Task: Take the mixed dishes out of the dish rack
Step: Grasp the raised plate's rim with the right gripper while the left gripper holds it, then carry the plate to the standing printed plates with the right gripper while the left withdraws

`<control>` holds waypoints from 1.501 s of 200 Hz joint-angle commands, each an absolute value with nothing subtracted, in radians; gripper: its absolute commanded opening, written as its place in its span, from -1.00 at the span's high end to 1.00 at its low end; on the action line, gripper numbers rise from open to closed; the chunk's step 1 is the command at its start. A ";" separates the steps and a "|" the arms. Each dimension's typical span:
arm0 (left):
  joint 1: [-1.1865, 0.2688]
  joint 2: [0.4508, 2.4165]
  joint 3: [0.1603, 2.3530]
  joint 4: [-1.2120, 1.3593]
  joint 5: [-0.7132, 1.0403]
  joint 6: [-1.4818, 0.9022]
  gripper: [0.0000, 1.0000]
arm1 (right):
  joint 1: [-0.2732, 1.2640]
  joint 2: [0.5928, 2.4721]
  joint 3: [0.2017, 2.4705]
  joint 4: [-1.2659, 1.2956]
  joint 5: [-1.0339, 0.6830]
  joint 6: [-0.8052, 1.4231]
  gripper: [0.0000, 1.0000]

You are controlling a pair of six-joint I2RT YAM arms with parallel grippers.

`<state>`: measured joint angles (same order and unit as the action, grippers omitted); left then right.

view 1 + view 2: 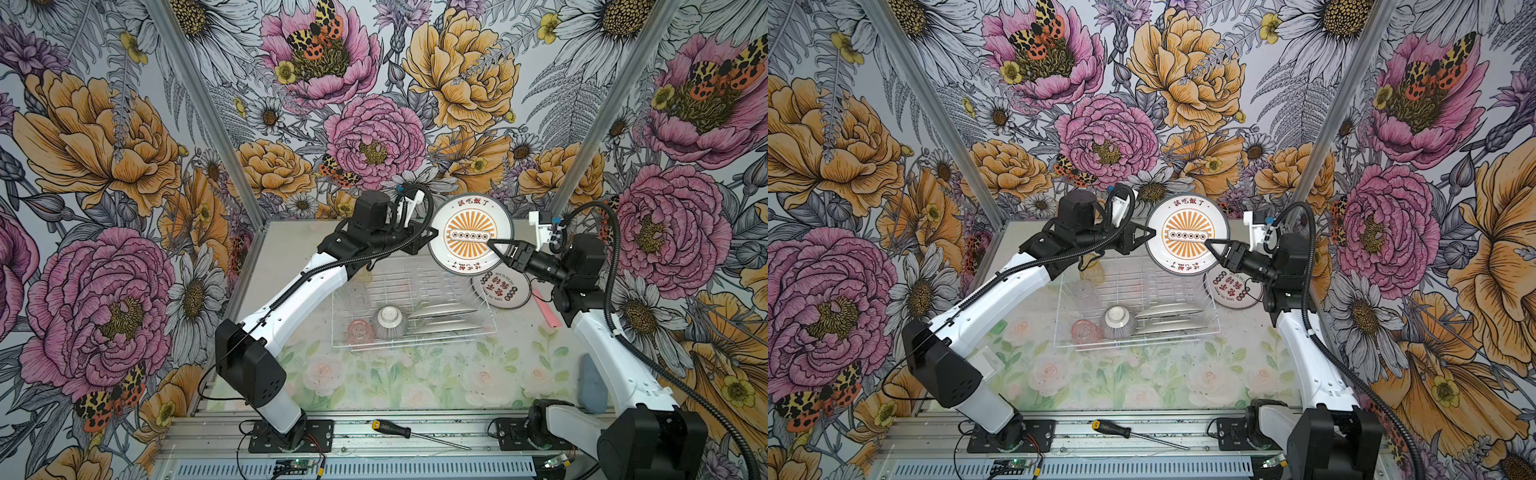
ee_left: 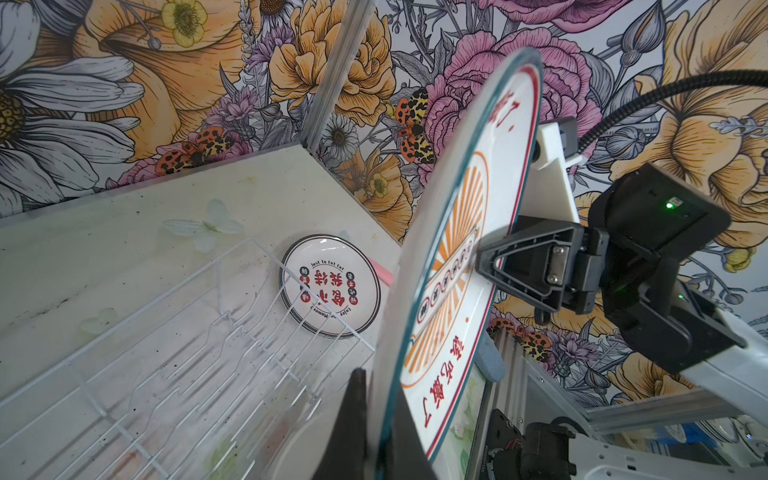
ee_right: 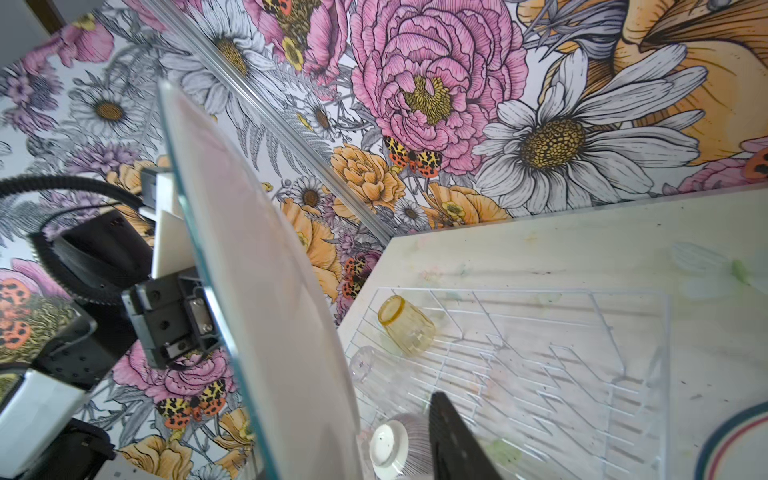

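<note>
A white plate (image 1: 469, 232) with an orange sunburst and a green rim hangs upright above the back of the dish rack (image 1: 415, 338). My left gripper (image 1: 432, 235) is shut on its left rim. My right gripper (image 1: 494, 247) straddles the right rim, open; one finger touches the face and the other finger (image 3: 453, 436) stands off the back. The rack holds an upturned ribbed bowl (image 1: 390, 322), a pink tumbler (image 1: 360, 330), a clear tumbler (image 1: 355, 295), a yellow tumbler (image 3: 407, 328) and two standing plates (image 1: 442, 311).
Another plate (image 1: 500, 291) lies flat on the table, right of the rack and under my right wrist. A pink strip (image 1: 544, 309) and a blue-grey pad (image 1: 592, 382) lie along the right edge. A screwdriver (image 1: 415, 432) rests on the front rail.
</note>
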<state>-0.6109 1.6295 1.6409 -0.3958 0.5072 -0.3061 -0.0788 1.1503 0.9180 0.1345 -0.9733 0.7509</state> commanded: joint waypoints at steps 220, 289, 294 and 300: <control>-0.595 1.615 1.592 -0.304 0.574 -0.328 0.33 | -0.081 1.146 0.991 0.122 -0.899 0.814 1.00; -0.541 1.534 1.548 -0.468 0.408 -0.208 0.31 | -0.267 1.167 1.027 -0.070 -0.810 0.751 1.00; -0.538 1.525 1.544 -0.492 0.384 -0.193 0.31 | -0.292 1.172 1.027 -0.089 -0.807 0.739 1.00; -0.538 1.514 1.538 -0.520 0.353 -0.175 0.31 | -0.318 1.178 1.028 -0.122 -0.793 0.717 1.00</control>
